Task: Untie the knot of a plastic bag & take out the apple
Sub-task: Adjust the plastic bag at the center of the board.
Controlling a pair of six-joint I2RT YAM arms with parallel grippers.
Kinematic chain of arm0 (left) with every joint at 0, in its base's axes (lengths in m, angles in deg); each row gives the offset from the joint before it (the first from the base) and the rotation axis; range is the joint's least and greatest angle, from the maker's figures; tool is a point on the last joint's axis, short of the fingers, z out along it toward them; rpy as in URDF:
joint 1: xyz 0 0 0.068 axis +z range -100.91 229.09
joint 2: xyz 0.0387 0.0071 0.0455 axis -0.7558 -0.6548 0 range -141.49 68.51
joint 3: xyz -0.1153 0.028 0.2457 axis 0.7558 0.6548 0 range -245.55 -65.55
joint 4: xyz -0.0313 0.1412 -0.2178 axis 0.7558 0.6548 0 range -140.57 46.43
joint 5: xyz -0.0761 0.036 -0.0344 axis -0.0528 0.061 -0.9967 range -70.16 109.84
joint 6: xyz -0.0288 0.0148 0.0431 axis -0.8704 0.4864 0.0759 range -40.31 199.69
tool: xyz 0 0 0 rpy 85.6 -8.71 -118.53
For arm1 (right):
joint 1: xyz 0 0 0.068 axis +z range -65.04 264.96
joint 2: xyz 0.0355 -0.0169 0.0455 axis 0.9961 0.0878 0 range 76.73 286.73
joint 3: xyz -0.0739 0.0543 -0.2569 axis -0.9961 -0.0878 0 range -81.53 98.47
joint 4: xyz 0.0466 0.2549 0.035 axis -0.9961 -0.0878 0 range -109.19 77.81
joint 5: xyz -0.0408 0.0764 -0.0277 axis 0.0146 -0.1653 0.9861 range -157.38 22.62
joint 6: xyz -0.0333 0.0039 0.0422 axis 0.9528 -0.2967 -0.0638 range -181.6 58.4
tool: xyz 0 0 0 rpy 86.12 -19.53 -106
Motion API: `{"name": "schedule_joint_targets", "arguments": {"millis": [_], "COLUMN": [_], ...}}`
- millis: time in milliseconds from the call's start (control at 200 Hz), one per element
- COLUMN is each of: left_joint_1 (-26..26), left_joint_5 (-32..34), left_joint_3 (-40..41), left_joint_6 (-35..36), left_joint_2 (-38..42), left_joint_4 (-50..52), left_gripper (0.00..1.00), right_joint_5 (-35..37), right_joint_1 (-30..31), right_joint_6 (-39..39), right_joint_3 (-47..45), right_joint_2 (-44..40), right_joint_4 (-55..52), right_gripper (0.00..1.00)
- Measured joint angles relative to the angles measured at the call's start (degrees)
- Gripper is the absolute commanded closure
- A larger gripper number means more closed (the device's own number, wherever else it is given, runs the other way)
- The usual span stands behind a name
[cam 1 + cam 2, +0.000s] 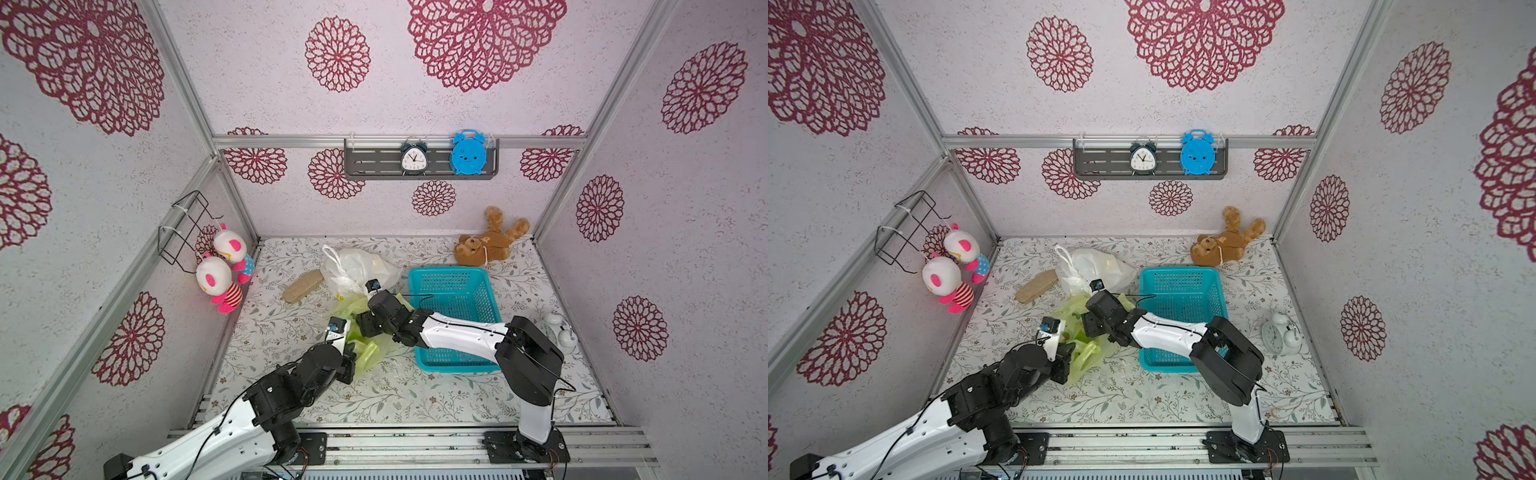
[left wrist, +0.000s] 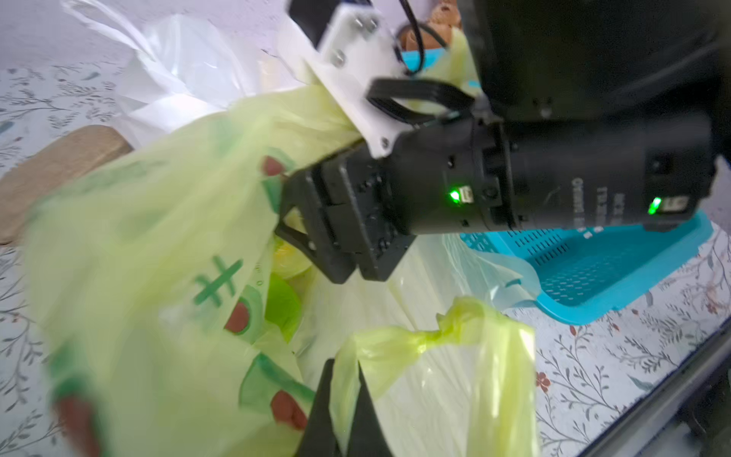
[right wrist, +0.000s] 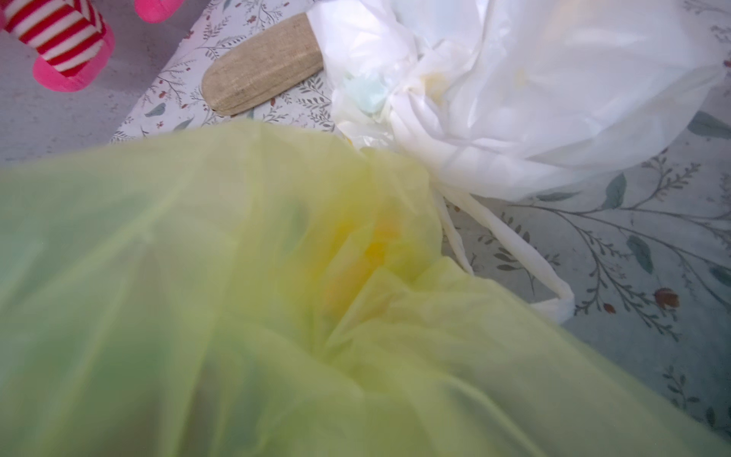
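Note:
A yellow-green plastic bag (image 1: pixel 368 353) with green and red print lies on the table between the two arms, also seen in a top view (image 1: pixel 1086 357). My left gripper (image 2: pixel 344 372) is shut on a strip of the bag's handle. Further along that strip sits a twisted knot (image 2: pixel 439 332). My right gripper (image 2: pixel 294 215) reaches into the bag's mouth, its fingertips hidden by film. A rounded yellow-green shape (image 2: pixel 286 259) lies inside beside those fingers; I cannot tell whether it is the apple. Bag film (image 3: pixel 277 316) fills most of the right wrist view and hides the jaws.
A white plastic bag (image 1: pixel 357 266) lies just behind the green one. A teal basket (image 1: pixel 453 316) stands to the right, under the right arm. A tan case (image 1: pixel 303 286), a teddy bear (image 1: pixel 490 243), a white alarm clock (image 1: pixel 557 328) and plush dolls (image 1: pixel 220 278) ring the area.

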Motion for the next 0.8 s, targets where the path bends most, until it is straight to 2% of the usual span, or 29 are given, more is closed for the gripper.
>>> {"name": "schedule_joint_targets", "arguments": {"millis": [190,285,440,575,690,800], "left_joint_1": [0.13,0.15,0.15,0.20,0.22,0.24], "left_joint_5": [6.16,6.36,5.40,4.44,3.89,3.06], "left_joint_3": [6.56,9.05,10.82,9.70,7.80,7.78], "left_joint_6": [-0.35,1.20,4.20,6.71,8.20,9.14], "left_joint_2": [13.73,16.02,13.90,8.48,3.80,2.62], "left_joint_4": [-0.24,-1.33,-4.09,-7.10,-8.70,-9.99], "left_gripper": [1.00,1.00,1.00,1.00,1.00,1.00], "right_joint_5": [1.16,1.70,0.48,-4.50,-9.16,-13.84], "right_joint_1": [-1.66,-1.90,-0.46,1.81,2.89,2.89], "right_joint_6": [-1.29,-1.22,1.49,4.87,7.04,7.78], "right_joint_3": [-8.94,-10.88,-11.93,-12.79,-12.81,-12.83], "right_joint_2": [-3.56,-6.40,-12.57,-17.57,-18.29,-17.62], "right_joint_4": [-0.31,-1.42,-0.28,4.39,6.71,7.08], "right_gripper": [0.34,0.39,0.41,0.42,0.50,0.51]}}
